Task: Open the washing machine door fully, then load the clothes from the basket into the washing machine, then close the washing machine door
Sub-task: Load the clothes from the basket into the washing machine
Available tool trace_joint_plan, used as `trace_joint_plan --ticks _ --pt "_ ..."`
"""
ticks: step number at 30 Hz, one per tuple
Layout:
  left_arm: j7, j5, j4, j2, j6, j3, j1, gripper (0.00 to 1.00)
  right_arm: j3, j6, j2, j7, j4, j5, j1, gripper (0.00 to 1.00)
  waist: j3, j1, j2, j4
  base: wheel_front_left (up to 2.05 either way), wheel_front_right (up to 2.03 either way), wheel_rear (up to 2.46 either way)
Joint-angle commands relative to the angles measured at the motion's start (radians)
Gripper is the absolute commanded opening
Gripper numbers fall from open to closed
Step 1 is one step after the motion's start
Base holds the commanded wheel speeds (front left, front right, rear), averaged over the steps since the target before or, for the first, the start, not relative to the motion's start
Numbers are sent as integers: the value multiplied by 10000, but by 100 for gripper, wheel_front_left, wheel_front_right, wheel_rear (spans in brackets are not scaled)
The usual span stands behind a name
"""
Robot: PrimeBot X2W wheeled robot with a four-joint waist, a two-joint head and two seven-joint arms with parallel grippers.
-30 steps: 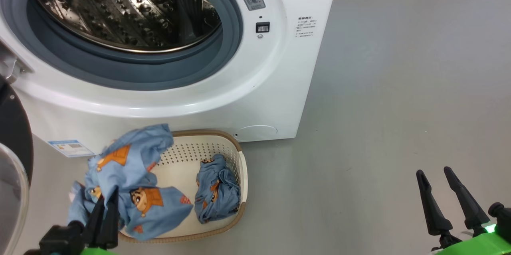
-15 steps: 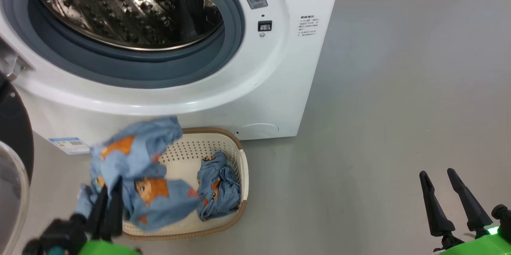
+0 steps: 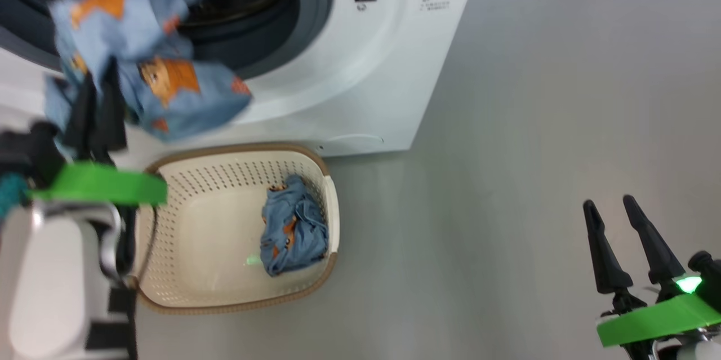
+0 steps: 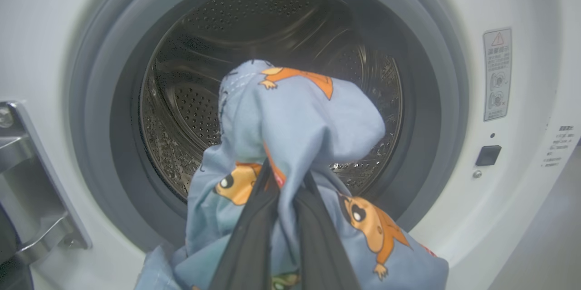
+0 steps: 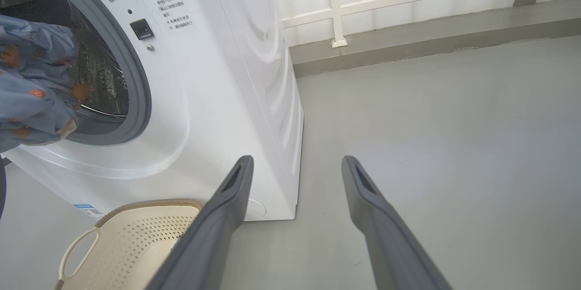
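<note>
Head view: at the upper left the left gripper (image 3: 100, 89) is clamped on a blue garment (image 3: 174, 89) hanging before the mouth of the washing machine (image 3: 360, 67). Below it, the basket (image 3: 225, 236) holds a second garment (image 3: 293, 230) against its right wall. At the lower right the right gripper (image 3: 608, 203) stands spread, holding nothing

Left wrist view: the fingers pinch the garment at bottom centre, with the drum (image 4: 181, 113) behind

Right wrist view: the fingers stand well apart over the floor (image 5: 454, 145), the machine at upper left and the basket at lower left
</note>
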Motion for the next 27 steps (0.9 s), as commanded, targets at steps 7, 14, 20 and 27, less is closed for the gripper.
trace_joint_plan --ticks 7,14,20,27 --pt "-61 459 2364 1037 -47 416 -3084 0 457 27 153 -48 -245 69 -813 100 1418 -1 0 -900 0 0 0" --pt "-61 672 4531 1567 -192 310 -5024 0 740 27 332 -48 -232 141 -1311 100 1973 -1 0 -1393 0 0 0" --pt "-61 823 4662 1851 -249 220 -6127 0 840 27 407 -48 -224 178 -1524 100 2253 -1 0 -1640 0 0 0" --pt "-61 805 4015 2057 -275 386 -6737 100 924 27 476 -48 -216 194 -1676 100 2483 -1 0 -1830 0 0 0"
